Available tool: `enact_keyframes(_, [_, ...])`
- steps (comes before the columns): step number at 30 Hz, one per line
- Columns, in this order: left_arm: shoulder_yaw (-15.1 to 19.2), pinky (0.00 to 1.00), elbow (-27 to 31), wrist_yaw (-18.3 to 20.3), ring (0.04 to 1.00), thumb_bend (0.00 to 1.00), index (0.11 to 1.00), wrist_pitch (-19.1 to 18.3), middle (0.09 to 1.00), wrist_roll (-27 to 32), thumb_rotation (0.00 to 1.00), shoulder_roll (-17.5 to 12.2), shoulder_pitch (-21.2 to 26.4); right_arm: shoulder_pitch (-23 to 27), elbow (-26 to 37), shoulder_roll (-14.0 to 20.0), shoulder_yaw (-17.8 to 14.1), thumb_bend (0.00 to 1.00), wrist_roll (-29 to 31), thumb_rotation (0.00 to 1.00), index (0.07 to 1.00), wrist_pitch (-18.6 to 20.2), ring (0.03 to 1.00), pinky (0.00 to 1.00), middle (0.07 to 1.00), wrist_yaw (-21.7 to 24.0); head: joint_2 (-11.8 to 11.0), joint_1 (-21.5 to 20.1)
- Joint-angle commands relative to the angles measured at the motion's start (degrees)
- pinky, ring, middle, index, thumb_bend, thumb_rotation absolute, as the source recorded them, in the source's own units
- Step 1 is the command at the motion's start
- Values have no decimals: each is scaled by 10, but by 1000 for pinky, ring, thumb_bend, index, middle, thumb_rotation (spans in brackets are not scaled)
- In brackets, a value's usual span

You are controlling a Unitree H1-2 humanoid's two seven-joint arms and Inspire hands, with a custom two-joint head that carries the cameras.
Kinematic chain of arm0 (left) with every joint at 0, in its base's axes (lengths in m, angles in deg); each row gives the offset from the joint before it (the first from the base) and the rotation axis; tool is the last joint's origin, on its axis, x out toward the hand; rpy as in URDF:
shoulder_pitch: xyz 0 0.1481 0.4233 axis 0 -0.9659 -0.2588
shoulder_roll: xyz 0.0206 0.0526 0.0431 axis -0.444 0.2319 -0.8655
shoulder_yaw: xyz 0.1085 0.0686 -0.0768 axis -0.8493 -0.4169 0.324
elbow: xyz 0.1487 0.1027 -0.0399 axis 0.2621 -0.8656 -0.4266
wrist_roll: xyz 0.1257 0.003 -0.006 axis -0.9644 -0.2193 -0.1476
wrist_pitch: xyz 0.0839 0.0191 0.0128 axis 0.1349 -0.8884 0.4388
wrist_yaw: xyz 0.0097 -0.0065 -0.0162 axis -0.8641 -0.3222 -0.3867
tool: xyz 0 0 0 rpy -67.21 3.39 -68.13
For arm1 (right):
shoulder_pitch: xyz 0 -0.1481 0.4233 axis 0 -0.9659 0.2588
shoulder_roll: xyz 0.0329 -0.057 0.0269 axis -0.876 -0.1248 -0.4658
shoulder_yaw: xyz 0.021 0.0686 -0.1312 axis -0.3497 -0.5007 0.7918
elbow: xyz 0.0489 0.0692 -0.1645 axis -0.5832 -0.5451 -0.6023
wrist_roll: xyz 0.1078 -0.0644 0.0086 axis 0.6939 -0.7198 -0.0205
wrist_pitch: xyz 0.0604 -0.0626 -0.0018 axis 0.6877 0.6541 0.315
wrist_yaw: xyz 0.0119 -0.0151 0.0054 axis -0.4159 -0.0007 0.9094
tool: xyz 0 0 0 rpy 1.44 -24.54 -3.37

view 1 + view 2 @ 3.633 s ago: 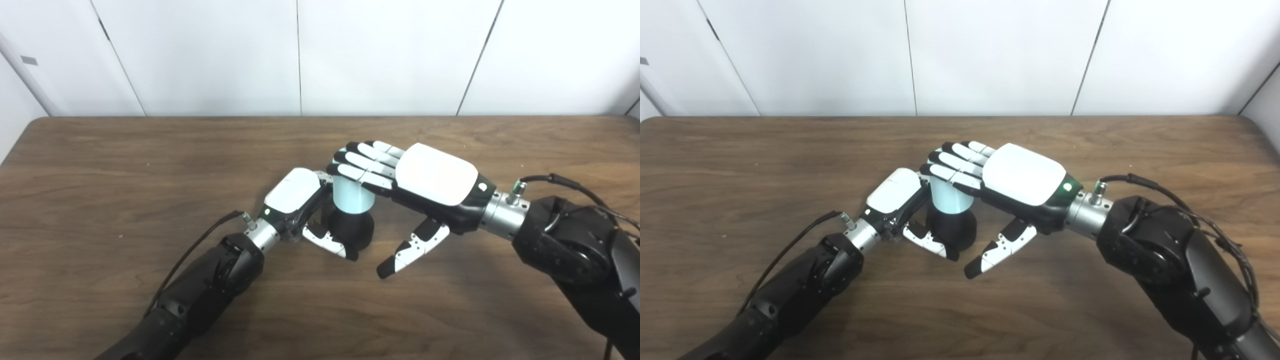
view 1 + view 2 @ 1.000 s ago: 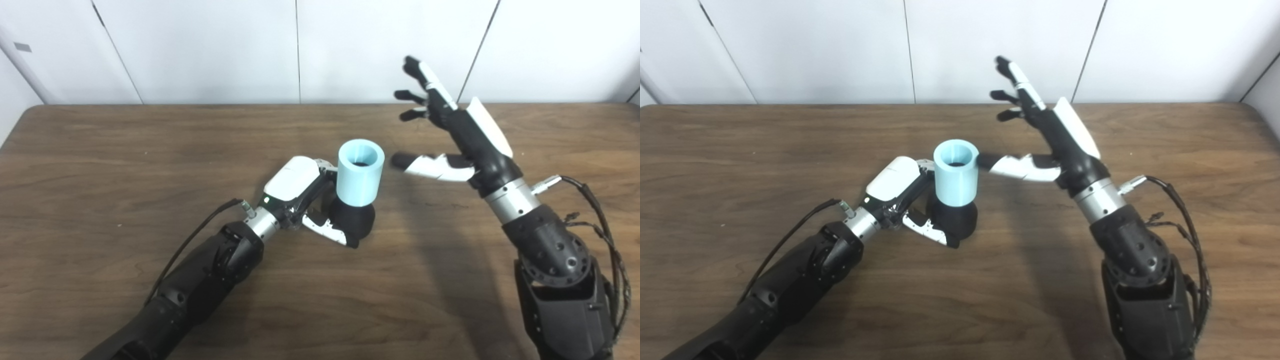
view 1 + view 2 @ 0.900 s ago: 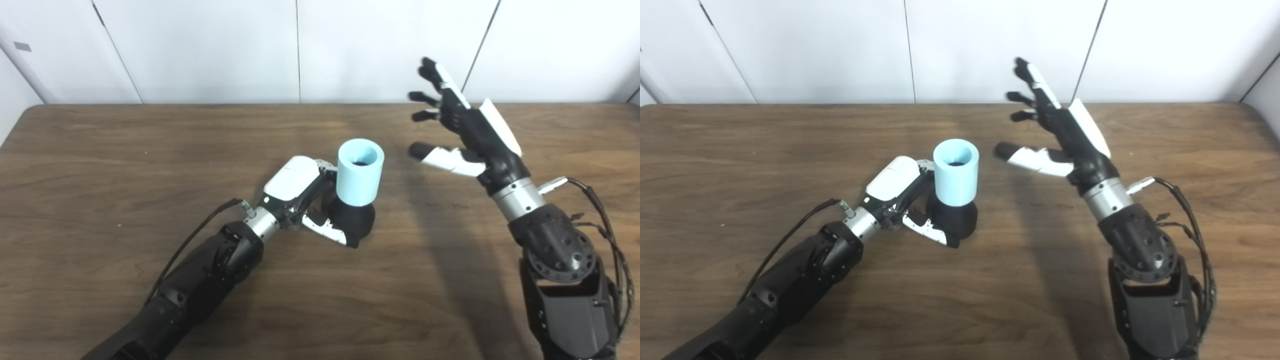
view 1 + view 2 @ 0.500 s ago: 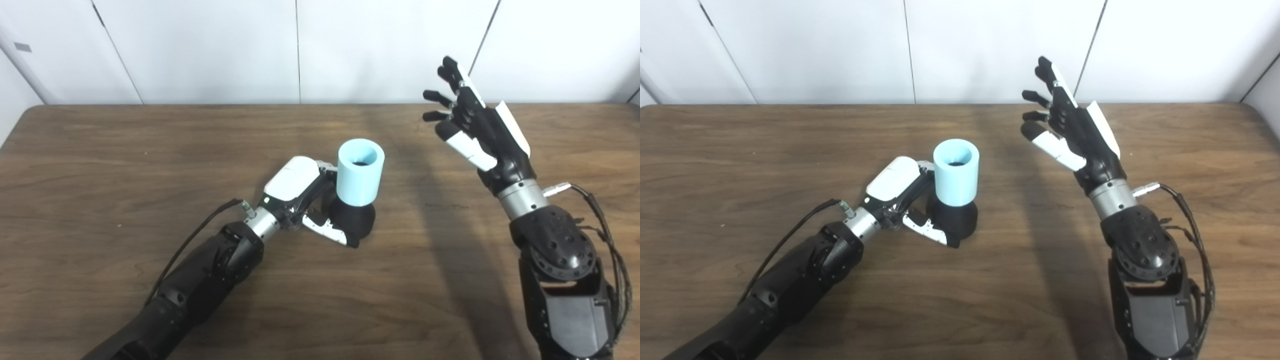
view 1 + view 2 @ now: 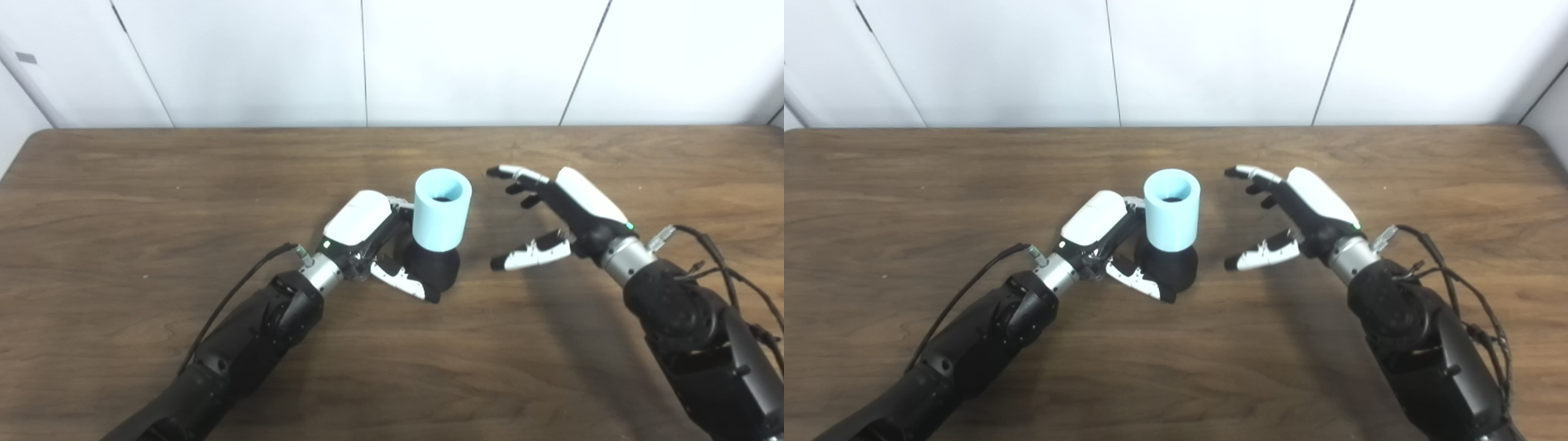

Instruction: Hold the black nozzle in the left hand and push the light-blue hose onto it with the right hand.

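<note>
Left eye view: left hand grips black nozzle, light-blue hose upright; right hand spread, empty.

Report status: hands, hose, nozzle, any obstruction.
Left hand shut on black nozzle. Right hand open, beside light-blue hose, not touching. Hose upright on nozzle. No obstruction visible.

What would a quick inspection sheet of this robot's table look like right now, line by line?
Surface: brown wooden table, bare apart from the work.
Job's things: light-blue cylindrical hose piece stands upright on the rounded black nozzle, open end up.
Clutter: nothing seen.
Hands: left hand shut on the nozzle; right hand open, beside the hose, not touching.
Cables: black cable along the left forearm; black cables at the right wrist.
Surroundings: white panelled wall behind the table.
</note>
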Motion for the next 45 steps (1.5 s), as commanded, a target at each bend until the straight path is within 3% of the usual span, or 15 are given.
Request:
enact_keyframes(1, [-45, 691, -42, 91, 627, 526, 483, -14, 485, -24, 0, 2, -60, 14, 4, 18, 3, 742, -41, 293, 866, -39, 934, 791, 911, -21, 0, 0])
enact_keyframes(6, [-47, 713, -45, 89, 627, 526, 483, -11, 485, -28, 0, 2, -58, 9, -12, 18, 7, 729, -79, 333, 885, -58, 970, 874, 931, -23, 0, 0])
enact_keyframes(15, [-43, 728, -34, 92, 628, 526, 487, -18, 478, -23, 0, 1, -62, -10, -32, -4, 4, 661, -122, 409, 892, -75, 983, 896, 936, -49, 1, 5])
enact_keyframes(20, [-36, 685, 4, 116, 611, 525, 492, -84, 475, -35, 0, -6, -67, -24, -39, -28, -7, 613, -113, 445, 915, -76, 989, 911, 948, -67, 1, 6])
enact_keyframes(25, [-36, 553, 30, 169, 548, 525, 485, -160, 491, -33, 0, -14, -60, -33, -40, -40, -17, 586, -102, 478, 936, -79, 986, 918, 957, -72, 0, 7])
enact_keyframes(27, [-37, 551, 37, 184, 556, 525, 491, -178, 489, -33, 0, -17, -58, -36, -37, -42, -20, 582, -100, 492, 941, -78, 984, 919, 959, -71, 0, 7])
enact_keyframes(30, [-42, 670, 43, 190, 618, 523, 497, -186, 586, -47, 57, -21, -57, -41, -33, -44, -25, 574, -97, 512, 949, -78, 985, 933, 962, -70, 0, 7])
enact_keyframes(32, [-44, 742, 42, 192, 666, 817, 652, -186, 654, -56, 168, -22, -56, -42, -32, -44, -27, 572, -96, 547, 961, -80, 990, 946, 963, -72, 0, 6])
enact_keyframes(34, [-47, 800, 44, 198, 708, 896, 721, -189, 703, -64, 221, -23, -56, -43, -33, -44, -31, 573, -92, 565, 973, -88, 989, 953, 961, -79, 0, 5])
enact_keyframes(39, [-47, 948, 58, 225, 902, 966, 894, -214, 891, -64, 253, -23, -58, -42, -32, -42, -38, 573, -86, 606, 996, -90, 987, 948, 957, -80, 1, 5])
enact_keyframes(42, [-50, 975, 60, 242, 983, 982, 946, -231, 967, -72, 253, -22, -57, -41, -30, -44, -43, 578, -82, 609, 999, -86, 987, 949, 961, -77, 1, 5])
enact_keyframes(45, [-55, 973, 61, 253, 999, 984, 963, -242, 989, -78, 254, -23, -56, -41, -28, -46, -47, 588, -78, 583, 994, -85, 978, 943, 957, -77, 2, 4])
